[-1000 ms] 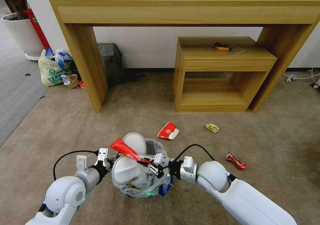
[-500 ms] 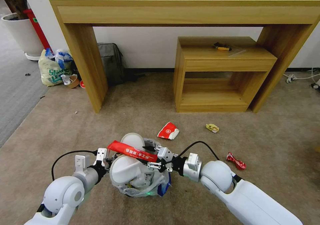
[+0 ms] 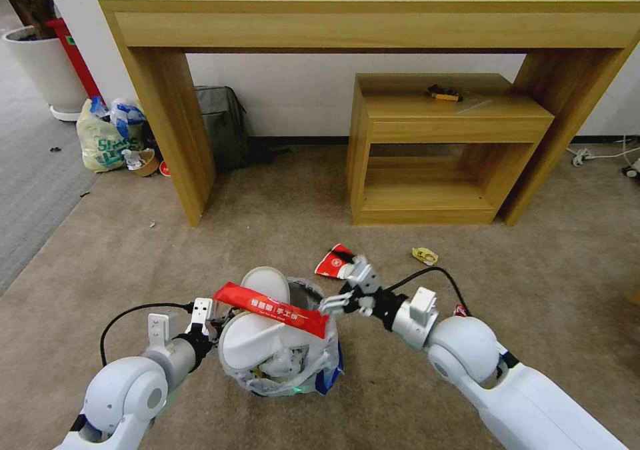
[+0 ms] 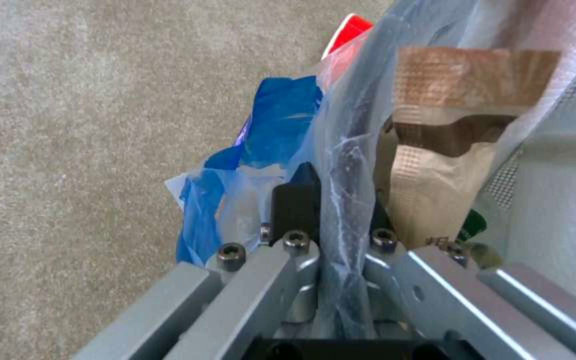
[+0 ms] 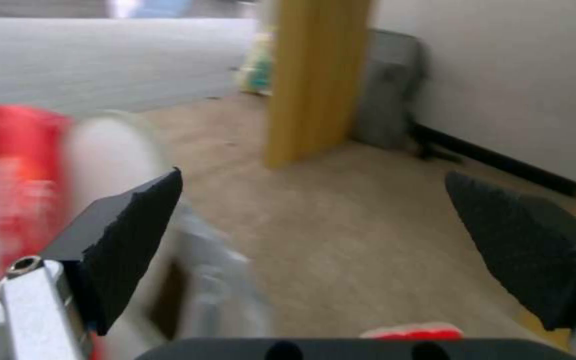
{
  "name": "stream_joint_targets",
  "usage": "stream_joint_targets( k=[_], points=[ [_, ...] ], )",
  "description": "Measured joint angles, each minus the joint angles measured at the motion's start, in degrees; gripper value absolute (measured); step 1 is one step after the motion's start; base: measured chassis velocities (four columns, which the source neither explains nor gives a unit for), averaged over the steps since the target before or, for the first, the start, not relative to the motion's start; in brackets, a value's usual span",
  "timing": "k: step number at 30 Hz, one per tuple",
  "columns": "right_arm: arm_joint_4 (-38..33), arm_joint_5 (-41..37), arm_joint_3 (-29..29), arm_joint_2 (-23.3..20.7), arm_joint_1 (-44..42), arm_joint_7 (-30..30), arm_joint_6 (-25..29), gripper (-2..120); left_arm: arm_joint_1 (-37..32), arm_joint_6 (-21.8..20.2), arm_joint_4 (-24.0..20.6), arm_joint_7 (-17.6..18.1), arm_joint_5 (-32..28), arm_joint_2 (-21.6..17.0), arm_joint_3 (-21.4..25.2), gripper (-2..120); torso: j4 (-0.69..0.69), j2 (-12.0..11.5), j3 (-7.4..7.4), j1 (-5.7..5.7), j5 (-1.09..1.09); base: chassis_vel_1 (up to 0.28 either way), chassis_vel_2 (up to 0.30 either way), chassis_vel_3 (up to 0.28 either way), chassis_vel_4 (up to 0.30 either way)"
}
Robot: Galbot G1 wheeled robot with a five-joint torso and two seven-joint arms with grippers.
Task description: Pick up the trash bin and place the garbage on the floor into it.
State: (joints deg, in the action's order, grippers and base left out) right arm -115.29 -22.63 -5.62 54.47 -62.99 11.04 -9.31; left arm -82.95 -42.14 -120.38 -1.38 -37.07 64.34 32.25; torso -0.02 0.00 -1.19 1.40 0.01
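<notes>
On the left, the left gripper (image 3: 205, 322) is clamped on the bag-covered rim of the small round white trash bin (image 3: 283, 370), its jaws pinching the crinkly translucent blue-printed liner (image 4: 345, 165). The bin sits low in front of the robot on the beige short-pile carpet (image 3: 280, 230), stuffed with white slippers (image 3: 257, 333). A long red wrapper with white lettering (image 3: 272, 309) lies across its top. To the right, the right gripper (image 3: 341, 282) hangs just beside the bin's far edge, jaws wide apart and empty. Beyond it lie a red-and-white packet (image 3: 333, 262), a small yellow wrapper (image 3: 425, 256) and a crumpled red wrapper (image 3: 460, 311).
</notes>
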Motion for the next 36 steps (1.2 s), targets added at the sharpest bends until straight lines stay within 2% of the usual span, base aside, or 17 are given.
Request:
stream_joint_targets(
  k=[1, 4, 5, 7, 8, 11, 14, 22, 36],
  points=[
    [0.0, 0.0, 0.0, 0.0, 0.0, 0.0, 0.0, 100, 0.0, 0.0, 0.0, 0.0, 0.0, 0.0, 0.0, 0, 0.00, 0.0, 0.00, 0.00, 0.00, 0.000, 0.000, 0.000, 0.000],
    [0.2, -0.5, -7.2, 2.4, -4.1, -2.7, -0.8, 100, -0.9, 0.0, -0.7, -0.2, 0.5, 0.2, 1.0, 0, 0.01, 0.0, 0.00, 0.00, 0.00, 0.000, 0.000, 0.000, 0.000],
    [0.2, -0.5, -7.2, 2.4, -4.1, -2.7, -0.8, 100, -0.9, 0.0, -0.7, -0.2, 0.5, 0.2, 1.0, 0, 0.01, 0.0, 0.00, 0.00, 0.00, 0.000, 0.000, 0.000, 0.000],
    [0.3, -0.5, -11.5, 3.8, -6.8, -3.1, -0.8, 100, -1.3, 0.0, -1.2, -0.3, 0.5, 0.2, 1.3, 0, 0.01, 0.0, 0.00, 0.00, 0.00, 0.000, 0.000, 0.000, 0.000],
    [0.3, -0.5, -11.5, 3.8, -6.8, -3.1, -0.8, 100, -1.3, 0.0, -1.2, -0.3, 0.5, 0.2, 1.3, 0, 0.01, 0.0, 0.00, 0.00, 0.00, 0.000, 0.000, 0.000, 0.000],
    [-0.1, 0.0, -19.3, 7.0, -12.6, -2.2, -0.3, 100, -1.6, 0.0, -1.7, -0.4, 0.5, 0.2, 1.5, 0, -0.01, 0.0, 0.00, 0.00, -0.01, 0.000, 0.000, 0.000, 0.000],
    [-0.2, 0.7, -22.6, 8.6, -15.6, -1.3, 0.6, 100, -1.6, 0.0, -1.8, -0.5, 0.5, 0.3, 1.5, 0, -0.01, 0.0, 0.00, 0.00, 0.00, 0.000, 0.000, 0.000, 0.000],
    [-0.5, 1.2, -25.5, 9.3, -17.5, -0.8, 1.6, 100, -1.6, 0.0, -1.9, -0.6, 0.5, 0.4, 1.2, 0, 0.00, 0.0, 0.00, -0.01, -0.01, 0.000, 0.000, 0.000, 0.000],
    [0.0, 1.2, -24.0, 8.8, -16.4, -0.9, 0.9, 100, -1.5, 0.0, -1.5, -1.1, 0.5, 0.4, 1.3, 0, 0.01, 0.0, -0.01, -0.01, -0.01, -0.055, 0.060, 0.059, -0.060]
  ],
)
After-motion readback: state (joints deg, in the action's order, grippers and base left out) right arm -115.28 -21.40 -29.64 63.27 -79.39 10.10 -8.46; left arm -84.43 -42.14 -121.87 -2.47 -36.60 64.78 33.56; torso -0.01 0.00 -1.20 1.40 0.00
